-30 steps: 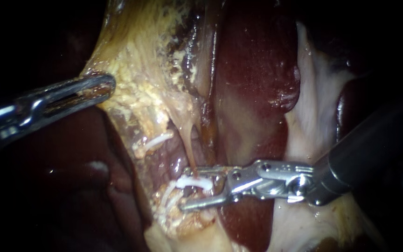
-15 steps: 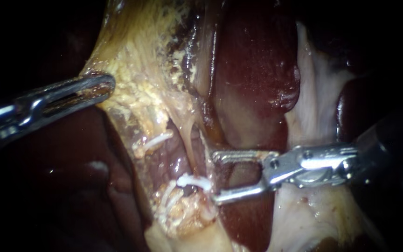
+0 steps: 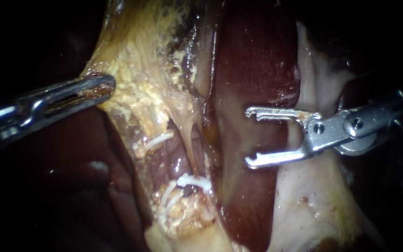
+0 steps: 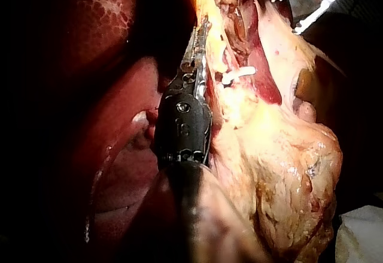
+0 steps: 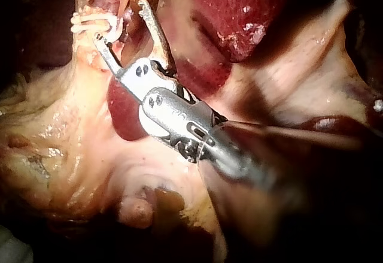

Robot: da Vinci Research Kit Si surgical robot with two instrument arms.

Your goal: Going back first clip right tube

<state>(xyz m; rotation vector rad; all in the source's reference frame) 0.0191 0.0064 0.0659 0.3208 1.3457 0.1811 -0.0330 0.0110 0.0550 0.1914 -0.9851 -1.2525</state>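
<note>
**A:** Where is the white clip (image 3: 194,181)?

**B:** It sits low in the yellow tissue (image 3: 136,70), at the foot of a thin pale tube (image 3: 188,135). I cannot tell whether this is the right tube. A second white clip (image 3: 157,141) lies up and to the left of it.

**A:** And the right instrument (image 3: 250,137)?

**B:** Its jaws stand wide open with nothing between them. They hang over the dark red liver (image 3: 253,60), well to the right of the white clip (image 4: 239,72) and apart from it. From its own arm's camera, the right instrument (image 5: 121,18) points toward the white clip (image 5: 93,23), and one jaw tip looks close to it.

**A:** What about the left instrument (image 3: 94,88)?

**B:** Its jaws are closed on the edge of the yellow tissue, up and to the left of both clips. From its own arm's camera, the left instrument (image 4: 197,41) lies along that tissue, and the right instrument (image 4: 286,14) is ahead of it, jaws apart.
</note>
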